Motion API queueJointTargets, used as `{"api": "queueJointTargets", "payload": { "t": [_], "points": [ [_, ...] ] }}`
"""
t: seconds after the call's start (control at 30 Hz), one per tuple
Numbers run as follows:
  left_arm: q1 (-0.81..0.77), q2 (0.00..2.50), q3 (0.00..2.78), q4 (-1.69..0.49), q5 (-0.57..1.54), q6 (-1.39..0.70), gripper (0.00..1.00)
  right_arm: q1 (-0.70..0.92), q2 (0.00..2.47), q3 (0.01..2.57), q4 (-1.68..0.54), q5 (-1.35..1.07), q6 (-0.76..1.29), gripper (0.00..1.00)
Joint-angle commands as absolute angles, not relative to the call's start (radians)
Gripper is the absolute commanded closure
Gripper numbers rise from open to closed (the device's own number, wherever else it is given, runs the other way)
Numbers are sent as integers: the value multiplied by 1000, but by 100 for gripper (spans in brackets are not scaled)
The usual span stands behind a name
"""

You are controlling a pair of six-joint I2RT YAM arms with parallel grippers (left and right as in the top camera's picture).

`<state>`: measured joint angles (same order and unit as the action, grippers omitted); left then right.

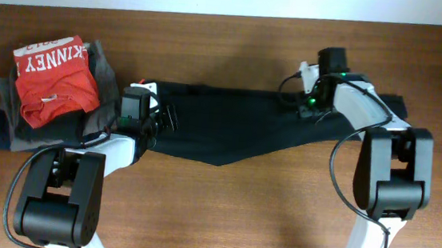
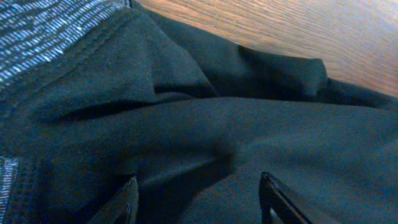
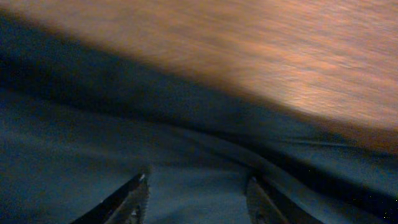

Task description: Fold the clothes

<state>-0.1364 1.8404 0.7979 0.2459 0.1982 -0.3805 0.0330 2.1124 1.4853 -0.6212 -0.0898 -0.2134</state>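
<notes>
A: Location of pants?
B: Spread flat across the desk, waistband end at left.
A: Tool status?
B: Left tool: fingers apart, above waistband end. Right tool: fingers apart, above middle of legs.

Overhead, light falls evenly and the wooden table is sharp, its shadows faint. The left wrist view is dim, the black pants reasonably crisp. The right wrist view is dark and blurred, wood glowing orange.
</notes>
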Motion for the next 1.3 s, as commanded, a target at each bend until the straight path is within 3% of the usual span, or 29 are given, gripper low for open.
{"api": "queueJointTargets", "payload": {
  "t": [0.0, 0.23, 0.33, 0.5, 0.57, 0.7, 1.07, 1.17, 1.27],
  "points": [
    [-133, 1866, 789, 213, 173, -365, 37, -10, 2123, 1486, -575, -63, -197, 39],
    [-133, 1866, 789, 204, 150, -365, 37, -80, 2123, 1486, -493, -31, -194, 31],
    [-129, 1866, 789, 215, 149, -364, 31, -129, 2099, 1498, -550, -14, -169, 26],
    [-128, 1866, 789, 228, 149, -365, 32, -254, 1988, 1520, -611, -24, -30, 18],
    [-128, 1866, 789, 222, 149, -365, 32, -340, 1940, 1520, -642, -132, -12, 16],
    [-128, 1866, 789, 212, 149, -365, 32, -417, 1946, 1507, -705, -234, -103, 16],
    [-128, 1866, 789, 186, 149, -365, 32, -400, 2009, 1475, -750, -240, -187, 18],
    [-128, 1866, 789, 186, 149, -365, 32, -400, 2009, 1475, -756, -240, -187, 32],
    [-128, 1866, 789, 186, 149, -365, 32, -398, 2010, 1466, -755, -240, -187, 82]
  ]
}}
